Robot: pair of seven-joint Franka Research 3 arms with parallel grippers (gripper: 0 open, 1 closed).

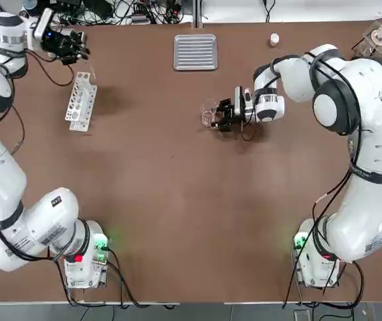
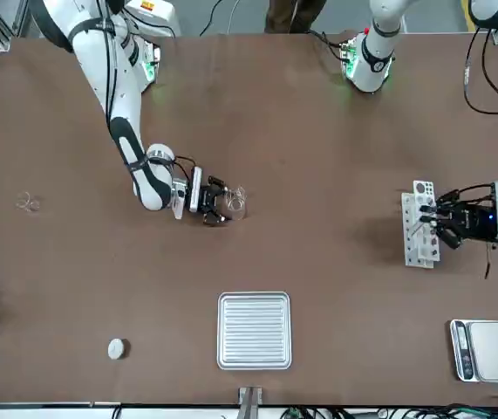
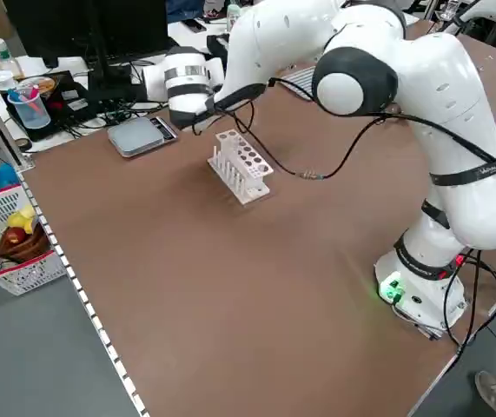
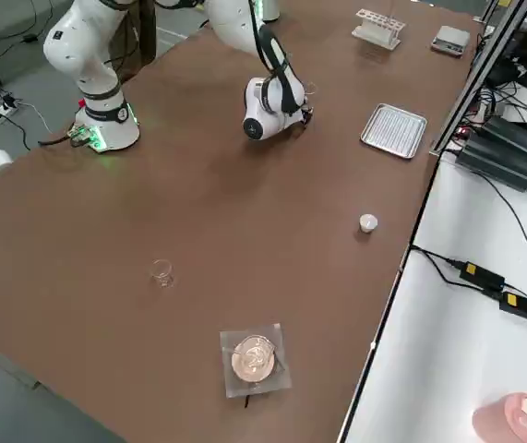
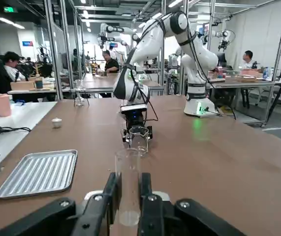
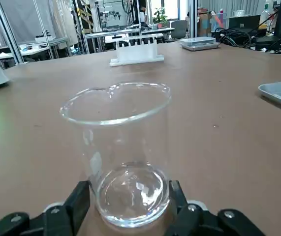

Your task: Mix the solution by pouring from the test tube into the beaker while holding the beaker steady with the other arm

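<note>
Seen from overhead, my right gripper (image 1: 223,118) lay level on the tabletop (image 1: 177,200), its fingers closed around the beaker (image 1: 210,115), which stood upright below and a little to the right of the ridged metal tray (image 1: 195,52). I judged that hold was there to stop the beaker sliding or tipping once liquid came in. My left gripper (image 1: 77,45) was well off to the tray's left, above the white rack (image 1: 81,101), clamped on the test tube; from this height the tube was too slim to make out.

From across the table, the beaker (image 2: 235,202) sat beyond the tray (image 2: 255,330), my right gripper (image 2: 210,202) hugging it from the side, and my left gripper (image 2: 440,221) hung just beside the rack (image 2: 419,225).

From the left side, the rack (image 3: 242,164) and my left arm above it showed clearly.

From the right side, my right gripper (image 4: 298,109) sat near the tray (image 4: 394,130), the beaker hard to pick out.

My left wrist camera showed the test tube (image 5: 128,183) upright between my fingers (image 5: 106,206), with the tray (image 5: 38,172) off to one side; upright, I judged, so nothing spilled before it reached the beaker, still far off.

My right wrist camera showed the beaker (image 6: 122,152) pinched low near its base, mouth open and clear for the pour.
</note>
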